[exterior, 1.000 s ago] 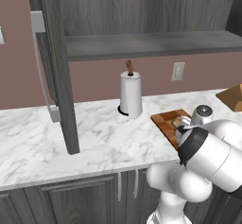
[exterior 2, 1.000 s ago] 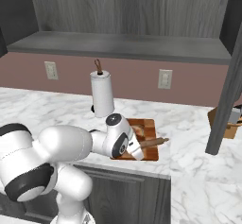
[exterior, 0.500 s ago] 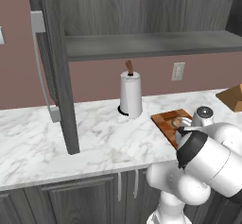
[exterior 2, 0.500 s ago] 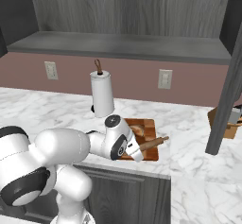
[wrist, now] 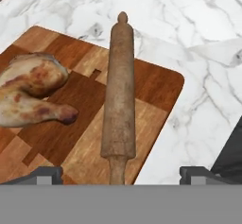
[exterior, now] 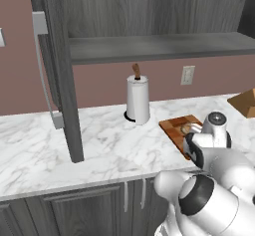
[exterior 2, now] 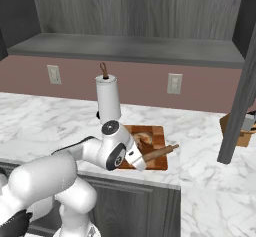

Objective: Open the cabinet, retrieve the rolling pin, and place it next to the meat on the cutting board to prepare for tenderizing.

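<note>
Item one, the meat [wrist: 30, 93]: a browned drumstick piece lying toward the left edge of the cutting board [wrist: 156, 83], soft and likely greasy, not mine to lift. Item two, the rolling pin [wrist: 119, 100]: a stiff wooden cylinder with knobbed ends, lying on the board just right of the meat and not touching it, its far knob reaching past the board's far edge over the marble bench [wrist: 189, 20]. I judge it moderately heavy, hard and prone to roll; best taken across the thick middle of the barrel, not by a handle. Item three, my gripper [wrist: 120, 173]: the jaws stand wide apart on either side of the near handle, clamped on nothing. Containers: the cabinet [exterior 2: 135, 51] above stands open with its grey shelf bare; a tan box [exterior 2: 236, 129] sits toward the bench's right end, contents unclear.
</note>
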